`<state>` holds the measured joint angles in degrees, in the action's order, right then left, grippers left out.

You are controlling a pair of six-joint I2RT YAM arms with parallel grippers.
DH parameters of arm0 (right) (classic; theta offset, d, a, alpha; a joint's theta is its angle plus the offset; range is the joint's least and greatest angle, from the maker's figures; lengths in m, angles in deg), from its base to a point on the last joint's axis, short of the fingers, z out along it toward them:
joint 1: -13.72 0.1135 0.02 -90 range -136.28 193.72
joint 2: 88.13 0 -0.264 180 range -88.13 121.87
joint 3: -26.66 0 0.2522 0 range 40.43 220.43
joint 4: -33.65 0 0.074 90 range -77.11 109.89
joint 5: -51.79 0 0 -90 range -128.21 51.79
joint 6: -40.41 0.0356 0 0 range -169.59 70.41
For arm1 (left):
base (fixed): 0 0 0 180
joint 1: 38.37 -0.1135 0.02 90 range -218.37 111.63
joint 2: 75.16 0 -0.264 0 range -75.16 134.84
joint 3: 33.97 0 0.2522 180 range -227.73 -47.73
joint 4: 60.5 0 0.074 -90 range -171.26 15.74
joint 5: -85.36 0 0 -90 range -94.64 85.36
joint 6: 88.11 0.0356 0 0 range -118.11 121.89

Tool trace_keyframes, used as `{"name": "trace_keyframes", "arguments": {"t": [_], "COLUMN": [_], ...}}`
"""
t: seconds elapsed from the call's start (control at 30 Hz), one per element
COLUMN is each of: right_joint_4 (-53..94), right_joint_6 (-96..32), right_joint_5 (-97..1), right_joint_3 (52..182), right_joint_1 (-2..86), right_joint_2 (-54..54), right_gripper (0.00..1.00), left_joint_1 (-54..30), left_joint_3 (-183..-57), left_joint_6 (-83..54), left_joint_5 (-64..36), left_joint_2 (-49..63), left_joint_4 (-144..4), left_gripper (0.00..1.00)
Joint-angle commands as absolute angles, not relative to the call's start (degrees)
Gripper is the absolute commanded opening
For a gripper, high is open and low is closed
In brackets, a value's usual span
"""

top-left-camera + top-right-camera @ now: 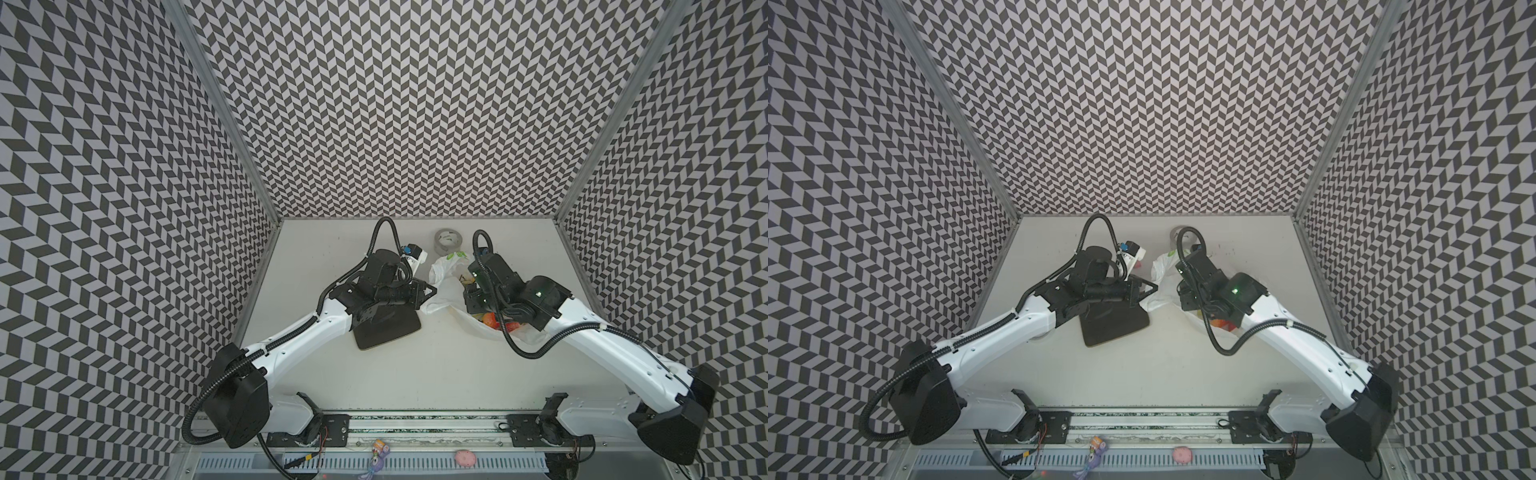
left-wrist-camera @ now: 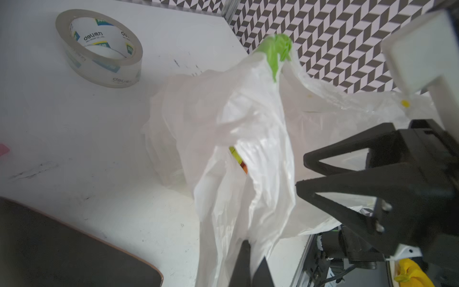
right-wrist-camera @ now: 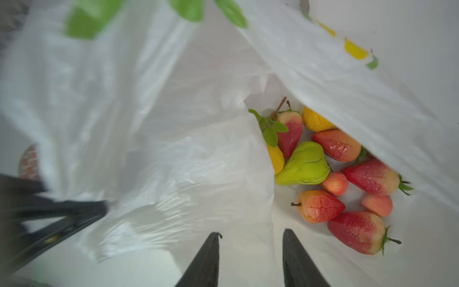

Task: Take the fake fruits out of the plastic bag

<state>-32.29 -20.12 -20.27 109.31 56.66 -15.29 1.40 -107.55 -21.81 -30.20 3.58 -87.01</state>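
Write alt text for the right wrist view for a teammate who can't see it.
A heap of fake fruits lies inside the open plastic bag: a green pear among red strawberries. The right gripper sits at the bag's mouth, jaws apart and empty, short of the heap.

Left hand [image 1: 430,291] pinches the plastic bag [image 1: 449,291], fake fruits [image 1: 491,320] showing inside.
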Motion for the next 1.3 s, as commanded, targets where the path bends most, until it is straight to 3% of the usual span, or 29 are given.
{"name": "trace_keyframes", "arguments": {"t": [0.0, 0.37, 0.6, 0.93, 1.27], "right_joint_4": [-24.4, -14.91, -11.12, -3.12, -1.74], "right_joint_6": [-16.98, -10.93, -12.45, -13.63, -11.13], "right_joint_5": [-12.89, -16.79, -19.35, -23.96, -25.02], "right_joint_3": [103.41, 83.82, 85.49, 88.46, 82.08], "right_joint_1": [56.11, 53.27, 47.47, 43.34, 39.53], "right_joint_2": [-17.19, -18.82, -19.53, -14.93, -12.37], "right_gripper": [0.42, 0.45, 0.52, 0.59, 0.62], "left_joint_1": [0.64, 0.61, 0.63, 0.63, 1.55], "left_joint_3": [-108.23, -106.39, -107.02, -108.29, -108.2], "left_joint_6": [-17.32, -9.62, -9.7, -14.25, -17.32], "left_joint_5": [-30.13, -34.06, -35.71, -36.03, -34.04], "left_joint_2": [3.68, 2.49, 3.94, 3.63, 7.74], "left_joint_4": [-93.01, -104.52, -107.04, -98.91, -89.26], "left_gripper": [0.0, 0.0, 0.0, 0.0, 0.0]}}
